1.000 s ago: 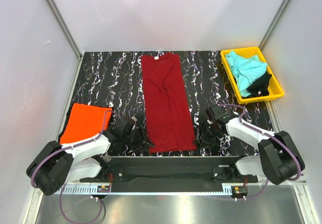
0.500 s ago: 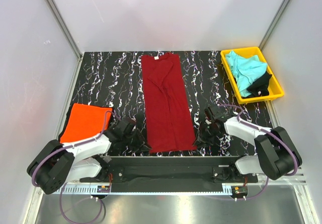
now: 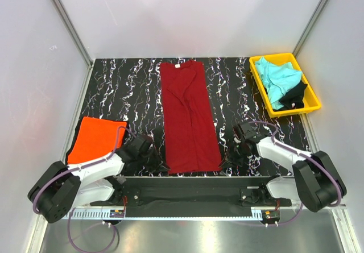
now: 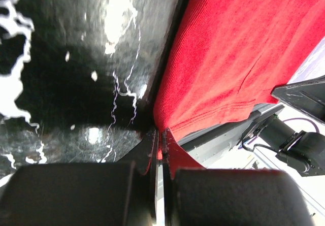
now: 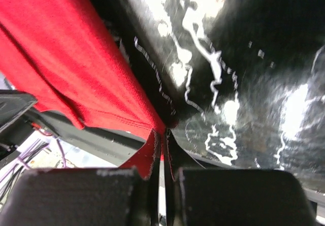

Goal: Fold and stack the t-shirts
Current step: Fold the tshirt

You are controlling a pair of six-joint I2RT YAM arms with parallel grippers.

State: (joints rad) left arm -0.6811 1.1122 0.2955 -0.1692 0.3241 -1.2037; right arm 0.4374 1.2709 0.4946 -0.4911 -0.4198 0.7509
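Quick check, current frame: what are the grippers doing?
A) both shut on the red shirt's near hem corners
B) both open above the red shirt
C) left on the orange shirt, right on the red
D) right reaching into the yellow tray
A: in the wrist views the left gripper and the right gripper each have their fingers closed on a pinched bit of the dark red t-shirt, at its near corners.
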